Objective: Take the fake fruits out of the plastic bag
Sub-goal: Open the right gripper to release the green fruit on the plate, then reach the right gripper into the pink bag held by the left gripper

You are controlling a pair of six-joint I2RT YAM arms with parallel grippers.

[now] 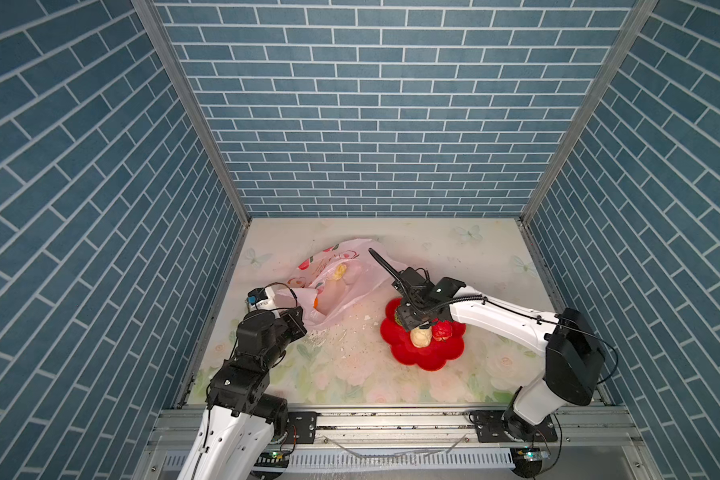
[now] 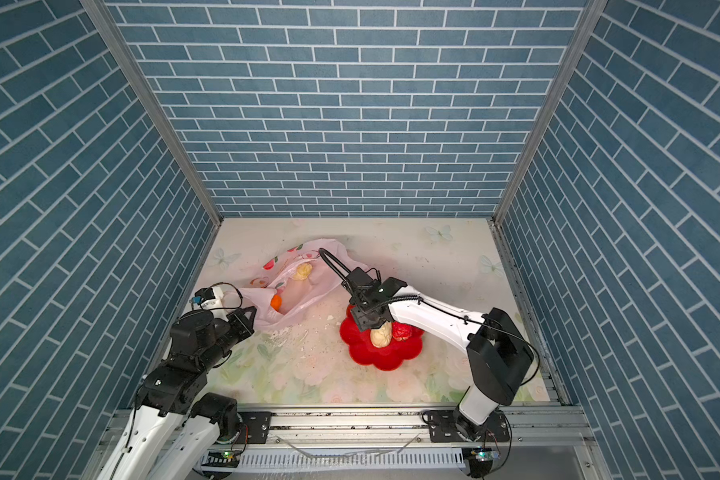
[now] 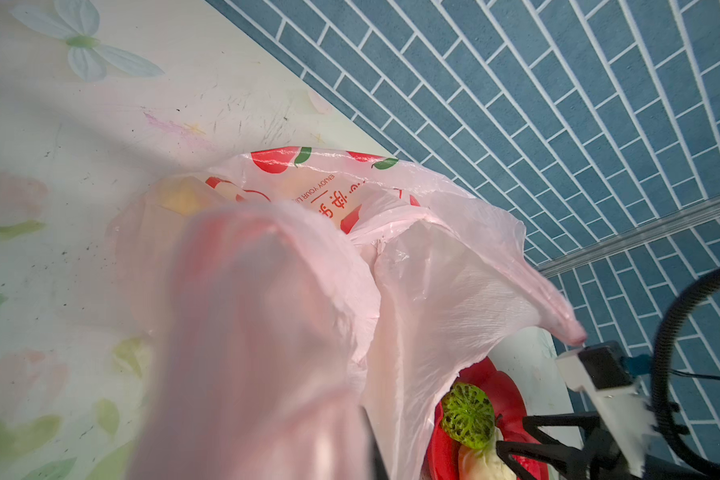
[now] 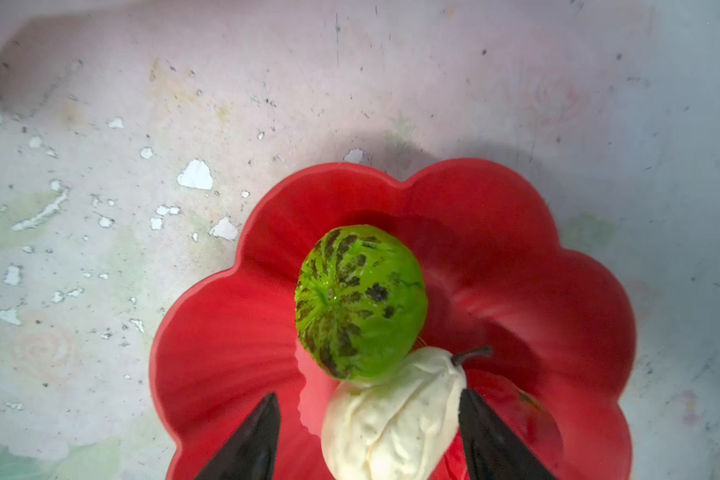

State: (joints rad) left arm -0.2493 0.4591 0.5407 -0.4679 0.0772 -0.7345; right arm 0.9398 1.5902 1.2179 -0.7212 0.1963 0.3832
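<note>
The pale-pink plastic bag (image 1: 350, 286) (image 2: 308, 291) lies at the back left with its mouth held up. My left gripper (image 1: 302, 318) (image 2: 250, 313) is shut on its near edge. In the left wrist view the bag film (image 3: 267, 332) covers the jaws. An orange fruit (image 1: 314, 303) and a cream bumpy fruit (image 1: 340, 271) show inside the bag. My right gripper (image 1: 420, 330) (image 4: 368, 392) hangs open over the red bowl (image 4: 225, 353). A cream fruit (image 4: 395, 415) rests there below the fingers, and neither finger touches it. A green striped fruit (image 4: 360, 303) and a red fruit (image 1: 442, 330) lie beside it.
White flakes (image 1: 341, 332) of chipped table covering lie between the bag and the bowl (image 1: 429, 359). Blue brick walls close in the left, back and right sides. An aluminium rail (image 1: 391, 419) carrying both arm bases runs along the front edge.
</note>
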